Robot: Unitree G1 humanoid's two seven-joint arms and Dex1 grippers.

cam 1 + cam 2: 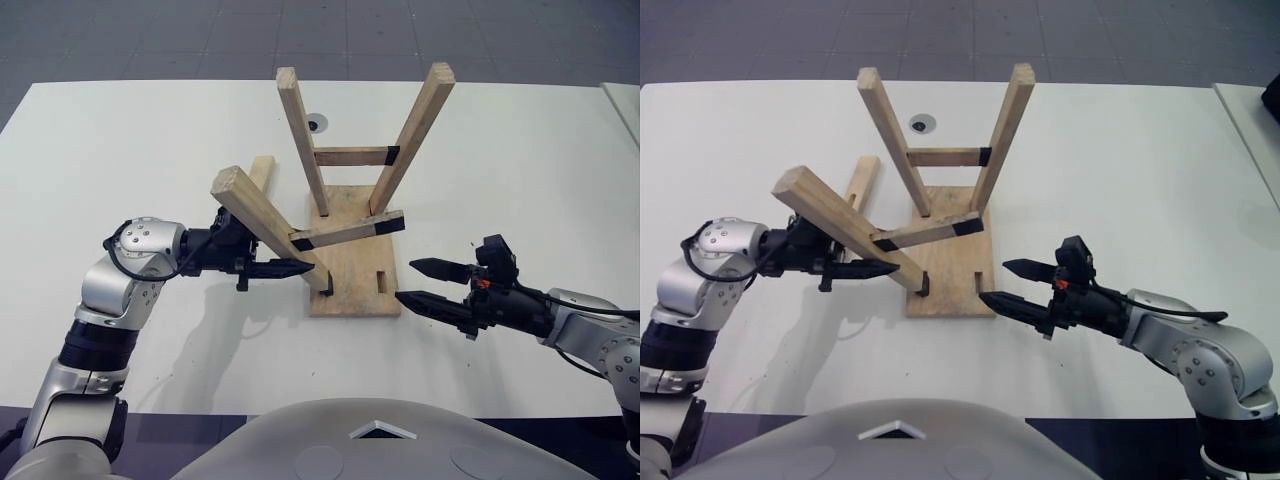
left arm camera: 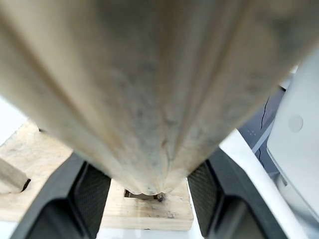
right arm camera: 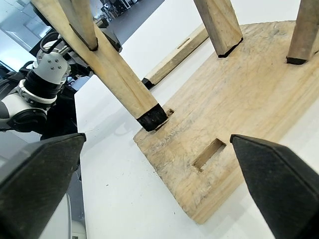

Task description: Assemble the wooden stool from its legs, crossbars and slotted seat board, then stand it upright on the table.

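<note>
The slotted seat board lies flat on the white table. Two legs stand in its far slots, joined by a crossbar. A third leg leans to the left, its black-tipped foot at the near-left slot, and a second crossbar sticks out of it to the right. My left gripper is shut on this leaning leg, one finger on each side. My right gripper stands open just right of the board, beside an empty slot.
A loose leg lies on the table behind the leaning one, left of the board. A round hole sits in the tabletop farther back. Bare table spreads out to the right and along the near edge.
</note>
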